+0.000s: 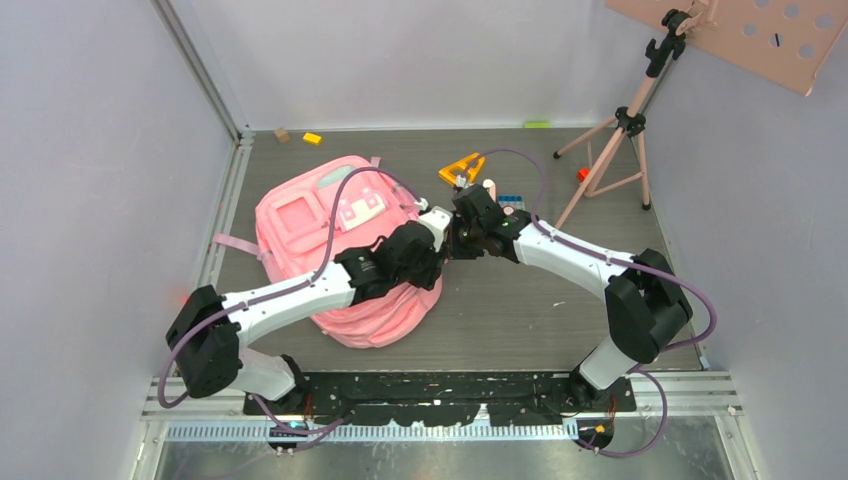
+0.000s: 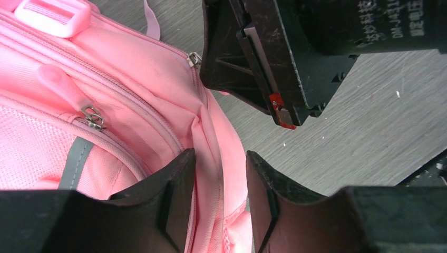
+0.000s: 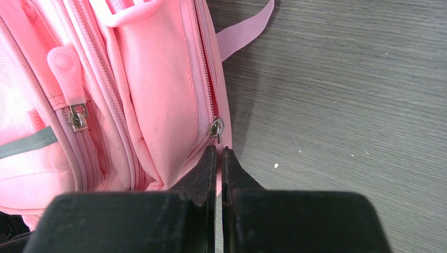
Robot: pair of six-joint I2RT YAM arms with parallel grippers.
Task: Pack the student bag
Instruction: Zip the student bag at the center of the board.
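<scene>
The student bag (image 1: 330, 240) is a large pink backpack lying flat at the left-middle of the table, front pockets up. Both grippers meet at its right edge. My left gripper (image 1: 436, 246) (image 2: 220, 158) has a fold of the bag's pink side seam (image 2: 213, 142) between its fingers and is closing on it. My right gripper (image 1: 456, 236) (image 3: 219, 153) is shut on the pink pull tab just below the silver zipper slider (image 3: 216, 127) of the side zip. The right gripper's black body (image 2: 274, 63) fills the top of the left wrist view.
An orange triangle (image 1: 462, 168) and a blue item (image 1: 510, 200) lie just behind the grippers. A yellow block (image 1: 312, 138) and a wooden block (image 1: 282, 134) sit at the back left. A pink tripod (image 1: 620, 150) holding a pegboard (image 1: 740, 30) stands at the back right.
</scene>
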